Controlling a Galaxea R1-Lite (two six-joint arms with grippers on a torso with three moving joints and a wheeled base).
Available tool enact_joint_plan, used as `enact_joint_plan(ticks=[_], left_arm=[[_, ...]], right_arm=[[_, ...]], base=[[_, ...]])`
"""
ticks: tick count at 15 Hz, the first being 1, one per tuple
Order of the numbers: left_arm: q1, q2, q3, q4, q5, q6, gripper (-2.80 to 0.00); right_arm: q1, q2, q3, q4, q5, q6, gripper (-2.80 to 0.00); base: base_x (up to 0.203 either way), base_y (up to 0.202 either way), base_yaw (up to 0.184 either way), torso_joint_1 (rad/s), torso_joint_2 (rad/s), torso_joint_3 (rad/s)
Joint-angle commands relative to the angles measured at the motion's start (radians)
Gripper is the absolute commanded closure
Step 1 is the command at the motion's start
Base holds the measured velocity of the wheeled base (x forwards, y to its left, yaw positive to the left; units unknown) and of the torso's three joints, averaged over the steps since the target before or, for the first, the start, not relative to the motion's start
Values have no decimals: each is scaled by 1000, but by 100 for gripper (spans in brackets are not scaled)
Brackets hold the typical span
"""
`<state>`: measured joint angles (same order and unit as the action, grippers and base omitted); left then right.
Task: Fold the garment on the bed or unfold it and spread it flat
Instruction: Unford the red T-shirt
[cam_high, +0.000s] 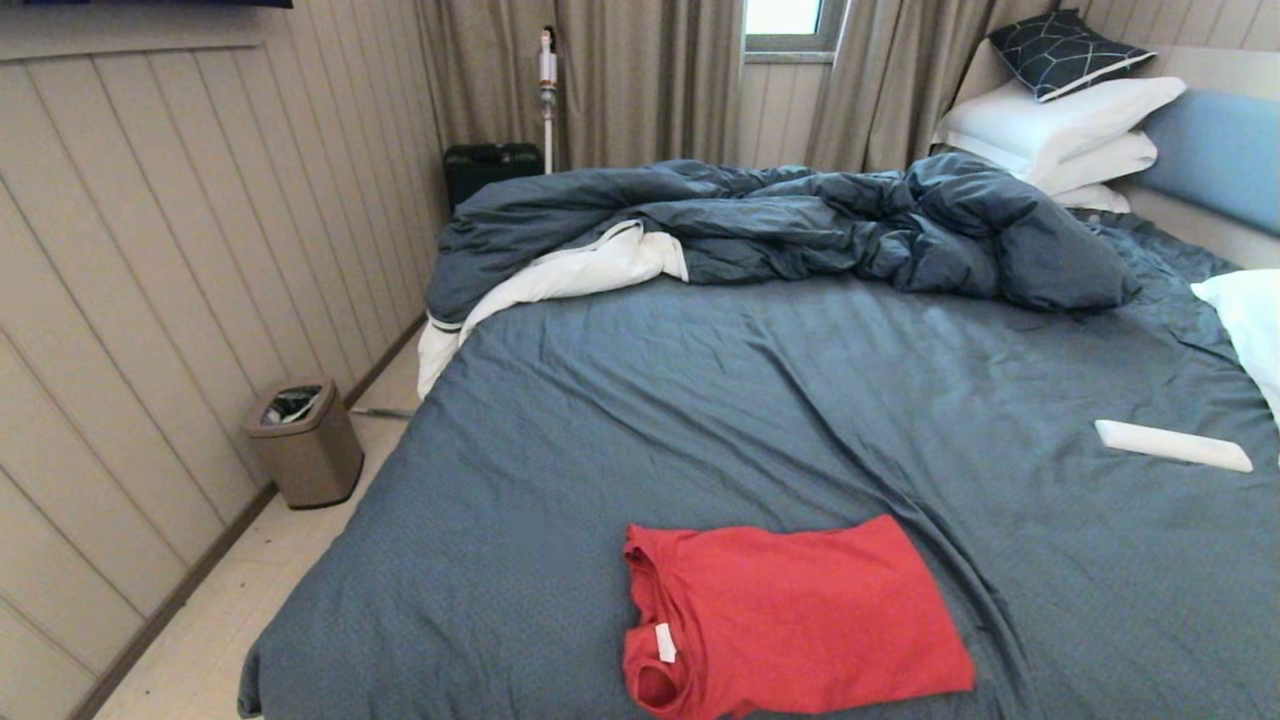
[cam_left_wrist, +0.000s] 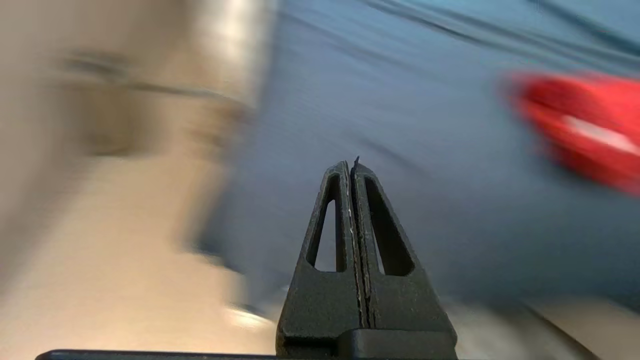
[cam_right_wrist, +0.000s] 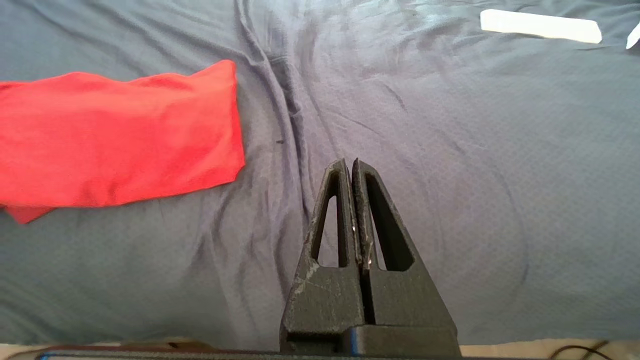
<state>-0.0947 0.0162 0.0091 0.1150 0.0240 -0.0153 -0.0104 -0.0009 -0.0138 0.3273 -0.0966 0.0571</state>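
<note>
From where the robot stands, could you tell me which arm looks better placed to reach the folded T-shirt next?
Probably the right: its shut claw points at the sheet just beside the red T-shirt; the left claw, shut, faces the bed's edge.

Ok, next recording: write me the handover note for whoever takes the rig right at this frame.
Left gripper: shut, empty, off the bed's near left corner, clear of the shirt.
Right gripper: shut, empty, over bare sheet to the right of the shirt, not touching it.
Neither arm shows in the head view.
Garment: red T-shirt lying folded into a compact rectangle near the front edge of the bed, collar and white neck label at its left end.
Also on the bed: rumpled duvet at the far side, flat white object to the right.
Done: the fold looks complete.
Left: probably nothing; at most tidy the bottom-left edge.
</note>
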Motion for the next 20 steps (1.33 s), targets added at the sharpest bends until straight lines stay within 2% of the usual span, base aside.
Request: enact_joint_plan(ticks=[1, 2, 3, 5, 6, 8, 9, 11, 12, 14, 15, 16, 17, 18, 20], left_arm=[[8, -16, -9, -269, 131, 25, 0], [43, -16, -9, -316, 157, 39, 0], [78, -16, -9, -279, 166, 64, 0], [92, -16, -9, -44, 158, 99, 0], [95, -16, -9, 34, 110, 93, 0], [96, -16, -9, 55, 52, -11, 0], [95, -16, -9, 83, 26, -22, 0], [95, -16, -9, 67, 37, -21, 0], [95, -16, -9, 22, 43, -12, 0], [95, -16, -9, -53, 54, 10, 0], [95, -16, -9, -85, 66, 73, 0], [95, -16, -9, -153, 69, 167, 0], [95, -16, -9, -194, 65, 210, 0], [95, -16, -9, -168, 35, 206, 0], [95, -16, -9, -125, -69, 140, 0]], right_arm=[[0, 1, 14, 6, 2, 1, 0], [0, 1, 14, -51, 2, -8, 0], [0, 1, 14, -128, 5, -30, 0], [0, 1, 14, -151, 9, -51, 0], [0, 1, 14, -154, 9, -51, 0], [0, 1, 14, -169, 18, -51, 0], [0, 1, 14, -203, 26, -50, 0], [0, 1, 14, -375, 42, -56, 0], [0, 1, 14, -436, 50, -65, 0], [0, 1, 14, -441, 51, -71, 0], [0, 1, 14, -439, 51, -74, 0], [0, 1, 14, -447, 51, -74, 0], [0, 1, 14, -453, 51, -74, 0], [0, 1, 14, -452, 51, -69, 0], [0, 1, 14, -452, 51, -63, 0]], base=[[0, 0, 0, 0, 0, 0], [0, 0, 0, 0, 0, 0], [0, 0, 0, 0, 0, 0], [0, 0, 0, 0, 0, 0], [0, 0, 0, 0, 0, 0], [0, 0, 0, 0, 0, 0], [0, 0, 0, 0, 0, 0], [0, 0, 0, 0, 0, 0], [0, 0, 0, 0, 0, 0], [0, 0, 0, 0, 0, 0], [0, 0, 0, 0, 0, 0], [0, 0, 0, 0, 0, 0], [0, 0, 0, 0, 0, 0], [0, 0, 0, 0, 0, 0], [0, 0, 0, 0, 0, 0]])
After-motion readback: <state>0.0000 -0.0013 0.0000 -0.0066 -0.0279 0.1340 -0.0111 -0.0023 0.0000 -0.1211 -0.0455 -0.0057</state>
